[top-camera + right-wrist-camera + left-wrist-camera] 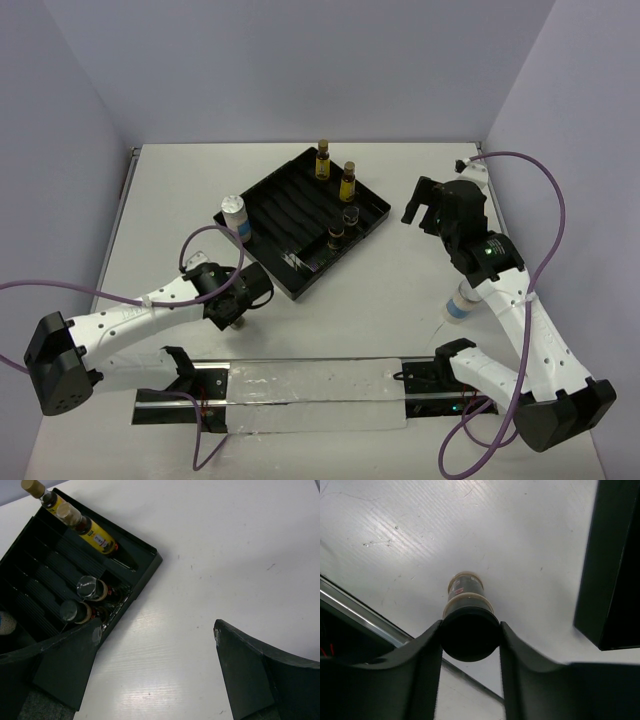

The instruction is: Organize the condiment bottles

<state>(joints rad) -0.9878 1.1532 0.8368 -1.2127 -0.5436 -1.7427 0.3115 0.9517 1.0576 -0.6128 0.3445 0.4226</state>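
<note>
My left gripper (237,308) is shut on a short dark bottle with a black cap (469,630), upright, in front of the tray's near-left corner. I cannot tell whether its base touches the table. The black ridged tray (290,205) holds two amber bottles (323,160) (348,182) at the back and two short dark bottles (351,217) (337,235) at its right end. A white-lidded blue-labelled bottle (234,216) stands in the tray's left corner. Another (459,303) stands by the right arm, partly hidden. My right gripper (424,208) is open and empty, right of the tray.
A metal rail with a clear plastic sheet (310,390) runs along the near edge between the arm bases. In the right wrist view the tray's corner (150,562) lies left of the gripper (157,652). Purple cables loop beside both arms.
</note>
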